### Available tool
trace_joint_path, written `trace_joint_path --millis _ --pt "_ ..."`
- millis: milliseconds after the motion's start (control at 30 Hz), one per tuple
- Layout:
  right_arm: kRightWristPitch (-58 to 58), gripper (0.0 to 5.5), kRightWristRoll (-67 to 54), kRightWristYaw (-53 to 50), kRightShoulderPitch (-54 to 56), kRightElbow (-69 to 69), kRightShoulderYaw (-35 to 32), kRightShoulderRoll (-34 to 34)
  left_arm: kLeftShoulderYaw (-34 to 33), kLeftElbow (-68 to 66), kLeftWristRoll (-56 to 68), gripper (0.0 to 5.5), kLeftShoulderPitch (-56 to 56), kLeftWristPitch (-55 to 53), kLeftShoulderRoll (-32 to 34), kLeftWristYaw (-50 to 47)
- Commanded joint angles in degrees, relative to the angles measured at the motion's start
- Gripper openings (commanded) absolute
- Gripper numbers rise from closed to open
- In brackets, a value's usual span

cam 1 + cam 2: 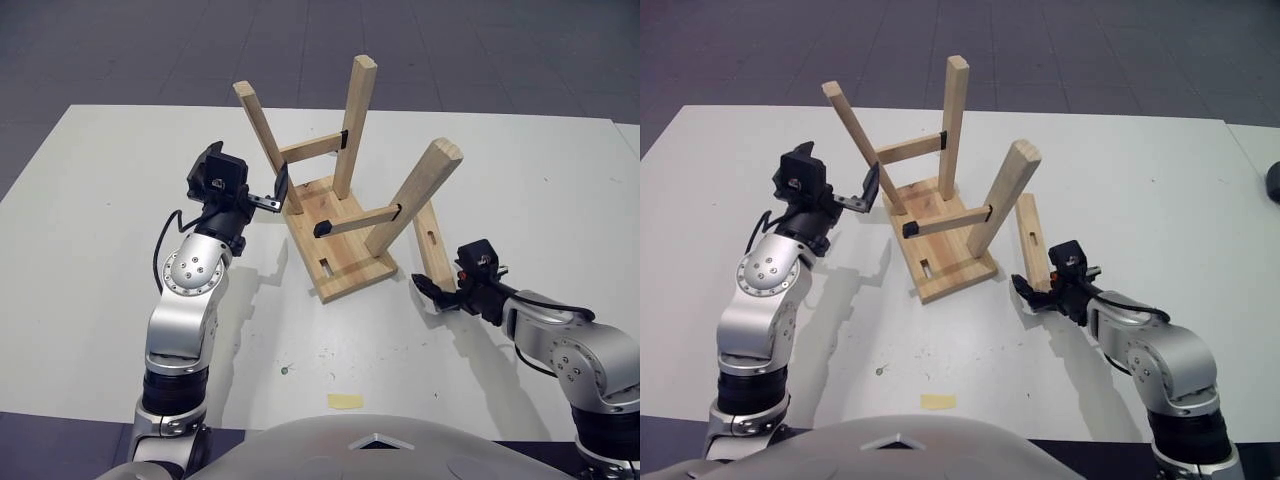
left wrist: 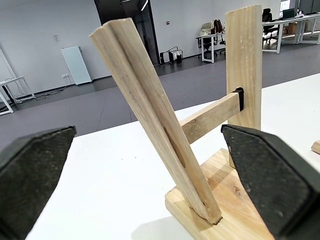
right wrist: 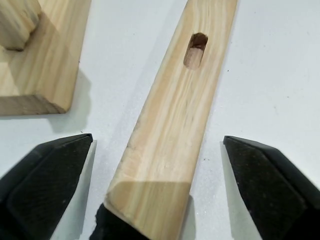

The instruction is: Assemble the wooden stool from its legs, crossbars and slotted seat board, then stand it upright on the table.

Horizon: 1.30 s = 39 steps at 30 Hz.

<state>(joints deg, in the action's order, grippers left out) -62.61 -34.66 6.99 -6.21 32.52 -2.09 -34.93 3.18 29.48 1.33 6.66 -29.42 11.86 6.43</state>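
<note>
The stool lies upside down: its seat board (image 1: 350, 268) rests flat on the white table with three legs pointing up. The left leg (image 1: 262, 135) leans, the back leg (image 1: 356, 120) is upright, and the right leg (image 1: 418, 192) tilts. One crossbar (image 1: 312, 148) joins the left and back legs; a second crossbar (image 1: 358, 220) sticks out from the right leg. A fourth, slotted leg (image 1: 431, 238) lies loose to the right of the board. My left gripper (image 1: 277, 195) is open short of the left leg (image 2: 155, 125), not touching it. My right gripper (image 3: 157, 185) is open around the loose leg's near end (image 3: 175, 115).
A yellow scrap of tape (image 1: 345, 401) lies near the table's front edge. The white table (image 1: 100, 220) has bare room left of the stool and behind it. A dark object (image 1: 1272, 180) sits at the far right edge.
</note>
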Motion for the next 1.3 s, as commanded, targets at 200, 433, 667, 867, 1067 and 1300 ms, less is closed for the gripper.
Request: trace_joint_path --millis 200,433,667,867,1067,1300 --pt "-1.32 3.35 4.60 1.68 1.83 -1.33 1.35 0.20 0.73 -0.17 -1.36 5.40 -0.66 0.54 -0.56 -0.64" --pt "-1.47 2.30 6.22 3.85 0.99 -1.80 0.70 -0.21 1.05 -0.23 -1.97 5.40 -0.99 0.60 -0.58 -0.81" --pt "2.46 2.07 9.50 3.36 4.64 -4.97 -0.75 2.33 0.53 -0.65 -1.59 5.40 0.57 0.79 -1.02 -1.09" --pt "22.45 2.07 17.58 -1.41 15.17 -10.53 -5.44 7.10 -7.04 3.20 10.79 5.40 9.28 -6.49 -2.78 2.67" --pt "46.45 2.07 26.22 -1.64 25.79 -11.41 -6.36 6.32 -22.42 4.10 42.71 5.40 26.85 -18.70 -6.79 -0.95" --pt "56.27 2.07 25.15 6.95 32.71 -2.68 -0.31 7.00 -24.04 -0.38 71.17 5.40 37.55 -20.41 -7.62 -9.98"
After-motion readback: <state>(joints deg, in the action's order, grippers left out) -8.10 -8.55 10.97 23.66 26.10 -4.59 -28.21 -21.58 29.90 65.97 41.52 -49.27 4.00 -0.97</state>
